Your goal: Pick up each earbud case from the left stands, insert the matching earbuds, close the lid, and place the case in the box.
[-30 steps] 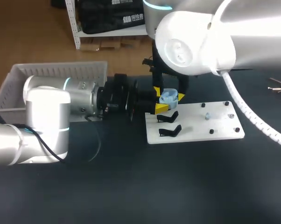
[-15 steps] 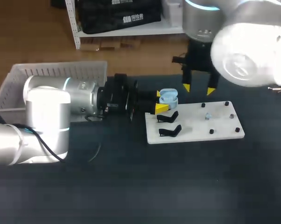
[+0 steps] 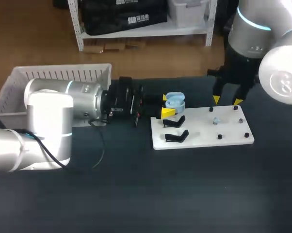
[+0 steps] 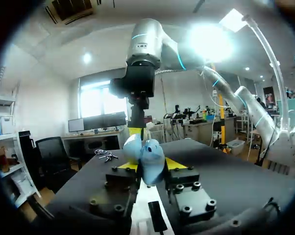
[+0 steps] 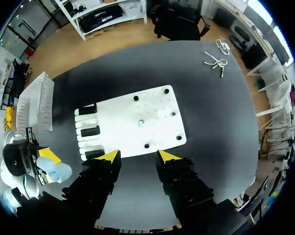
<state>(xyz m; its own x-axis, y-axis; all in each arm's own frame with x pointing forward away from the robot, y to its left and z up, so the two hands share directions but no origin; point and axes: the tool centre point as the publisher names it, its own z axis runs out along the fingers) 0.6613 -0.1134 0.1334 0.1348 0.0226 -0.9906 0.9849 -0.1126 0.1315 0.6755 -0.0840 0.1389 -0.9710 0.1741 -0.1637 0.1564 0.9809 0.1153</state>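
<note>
My left gripper [image 3: 167,105] reaches in level from the left and is shut on a light-blue earbud case [image 3: 175,101] with its lid up. It holds the case just off the far left corner of the white board [image 3: 202,131]. In the left wrist view the case [image 4: 147,159] sits between the yellow tips of this gripper [image 4: 151,165]. A small pale earbud [image 3: 216,121] lies on the board among black pegs. My right gripper [image 3: 227,100] hangs open and empty above the board's far edge. The right wrist view looks straight down past that gripper [image 5: 139,156] at the earbud [image 5: 141,123].
Three black stands [image 3: 175,129] sit on the board's left part. A white slatted basket [image 3: 63,75] stands at the back left behind my left arm. A small metal tool [image 3: 289,90] lies at the far right of the dark table.
My right arm has drawn away from the held case, moving right and up to the board's far edge, and its fingers have narrowed a little. The left arm and case have not moved.
</note>
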